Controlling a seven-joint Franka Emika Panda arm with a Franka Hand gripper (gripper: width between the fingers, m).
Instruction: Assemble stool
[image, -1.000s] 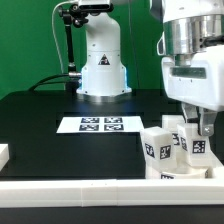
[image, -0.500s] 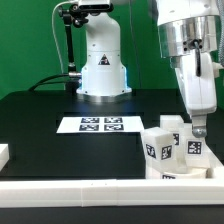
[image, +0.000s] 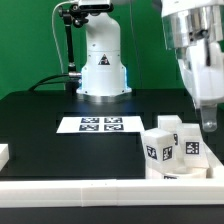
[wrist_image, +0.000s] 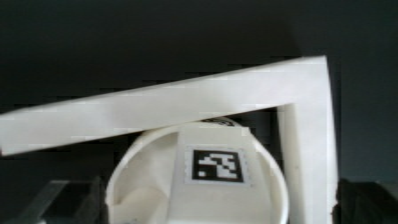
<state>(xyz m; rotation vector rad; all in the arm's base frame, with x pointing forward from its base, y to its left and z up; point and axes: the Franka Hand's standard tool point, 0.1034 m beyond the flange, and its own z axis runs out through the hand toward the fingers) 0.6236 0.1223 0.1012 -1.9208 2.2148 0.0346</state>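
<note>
The white stool parts (image: 172, 148) stand clustered at the exterior view's right, against the front rail. Several upright tagged legs show, one at the front (image: 157, 150) and one to its right (image: 194, 146). My gripper (image: 208, 122) hangs open just above and right of them and holds nothing. In the wrist view a rounded white stool piece with a square tag (wrist_image: 217, 165) lies below the gripper (wrist_image: 214, 208). Its dark fingers (wrist_image: 64, 202) stand wide apart on either side of the piece.
The marker board (image: 100, 124) lies mid-table before the arm's white base (image: 102, 68). A long white rail (image: 90, 196) edges the front, and its corner (wrist_image: 306, 90) wraps around the stool parts. A small white block (image: 3, 154) sits at the far left.
The gripper has risen from among the upright legs and its jaws have widened. The leg it was down beside stays standing with the others.
</note>
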